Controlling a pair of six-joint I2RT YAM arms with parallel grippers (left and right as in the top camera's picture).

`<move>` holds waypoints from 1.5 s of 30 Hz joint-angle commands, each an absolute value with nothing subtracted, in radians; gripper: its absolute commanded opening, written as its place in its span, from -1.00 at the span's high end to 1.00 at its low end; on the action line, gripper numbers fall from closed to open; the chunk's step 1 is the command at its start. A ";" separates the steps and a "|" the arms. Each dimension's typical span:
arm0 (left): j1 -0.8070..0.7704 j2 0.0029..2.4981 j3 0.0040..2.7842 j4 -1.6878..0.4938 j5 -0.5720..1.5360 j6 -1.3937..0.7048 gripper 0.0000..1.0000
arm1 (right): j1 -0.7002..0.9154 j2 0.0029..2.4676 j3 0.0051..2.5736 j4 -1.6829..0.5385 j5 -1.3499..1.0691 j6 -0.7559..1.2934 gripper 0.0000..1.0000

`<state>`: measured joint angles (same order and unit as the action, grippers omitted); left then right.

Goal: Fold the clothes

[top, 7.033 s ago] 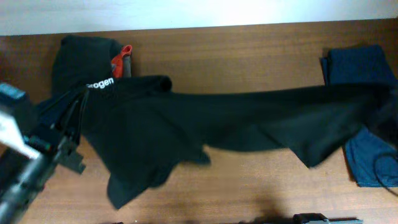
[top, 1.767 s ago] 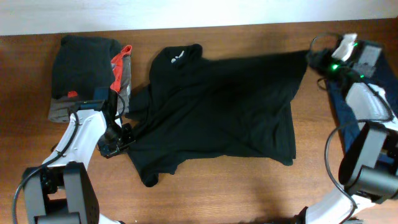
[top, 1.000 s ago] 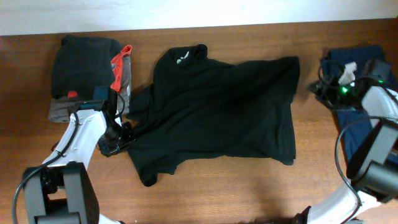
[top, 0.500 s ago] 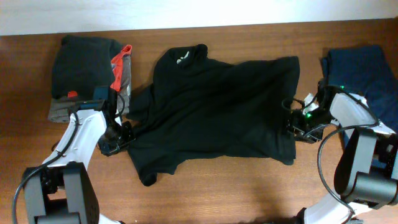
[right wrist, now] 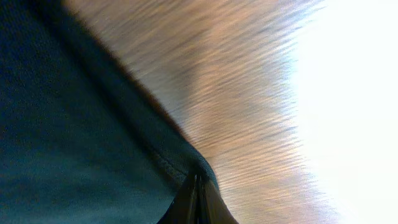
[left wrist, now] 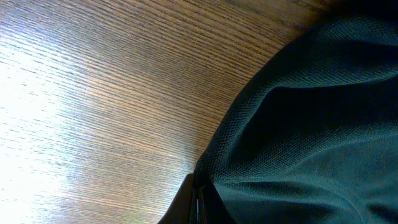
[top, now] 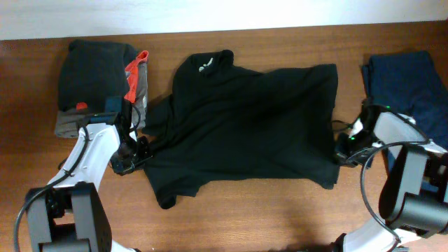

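Moved: my right pincer has dropped to the shirt's lower right corner; left pincer lowered too.
Pincers: both clamped on shirt hem.
Shirt: spread flat on the surface between my pincers.
Handling: probably soft, light, floppy; take corners.
Around: pile beyond left pincer, blue cloth beyond right; neither blocks.

The setting was a robot manipulation laboratory bench. A white-and-black jointed left robot arm and a matching right robot arm reached in from the near edge of a bare brown wood-grain table, which was backed by a plain white wall. The tabletop carried textile work items: a black short-sleeved collared shirt spread at centre, a folded stack of dark, grey and red garments at the left end, and a folded blue garment at the right end.
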<state>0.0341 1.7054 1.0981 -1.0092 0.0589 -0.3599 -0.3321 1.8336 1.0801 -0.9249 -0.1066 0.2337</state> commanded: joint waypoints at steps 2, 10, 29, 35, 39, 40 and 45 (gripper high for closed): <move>0.036 1.694 1.110 -1.010 0.047 -0.350 0.95 | -0.383 1.836 1.168 -0.943 -0.041 0.252 0.92; 0.036 1.694 1.110 -1.010 0.044 -0.350 0.92 | -0.386 1.836 1.182 -0.971 -0.364 0.019 0.28; 0.036 1.694 1.110 -1.004 0.044 -0.350 0.89 | -0.324 1.838 1.044 -0.811 -0.375 0.060 0.71; 0.036 1.694 1.110 -1.003 0.044 -0.350 0.88 | -0.374 1.836 1.153 -0.889 -0.348 0.060 0.92; 0.036 1.694 1.110 -1.003 0.044 -0.350 0.89 | -0.383 1.836 1.181 -0.908 -0.348 0.060 0.92; 0.036 1.694 1.110 -1.003 0.044 -0.350 0.89 | -0.380 1.837 1.181 -0.904 -0.348 0.060 0.78; 0.036 1.694 1.110 -1.003 0.044 -0.350 0.89 | -0.360 1.838 1.181 -0.849 -0.324 0.060 0.92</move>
